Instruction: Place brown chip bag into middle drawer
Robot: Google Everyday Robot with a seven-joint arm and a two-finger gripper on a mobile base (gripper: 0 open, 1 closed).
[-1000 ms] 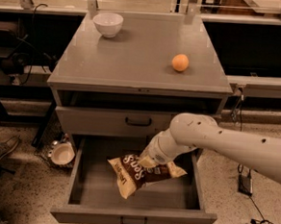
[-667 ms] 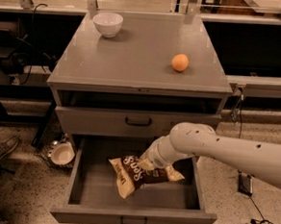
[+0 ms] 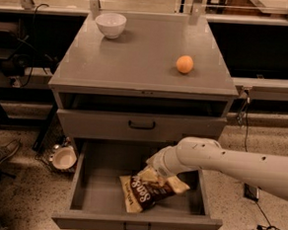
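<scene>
One arm [image 3: 239,165] reaches from the right into the open middle drawer [image 3: 176,224]. Its gripper [image 3: 157,176] is down at the brown chip bag [image 3: 146,195] lying on the drawer floor. The wrist hides it, so its hold cannot be told.

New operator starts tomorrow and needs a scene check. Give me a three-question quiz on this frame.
1. True or false: the bag lies in the open drawer.
2. What shares the cabinet top with the bowl? A) orange B) can C) sponge
3. Where is the gripper?
Key: 1 true. 2 A. 3 down in the drawer, at the bag's upper edge.
</scene>
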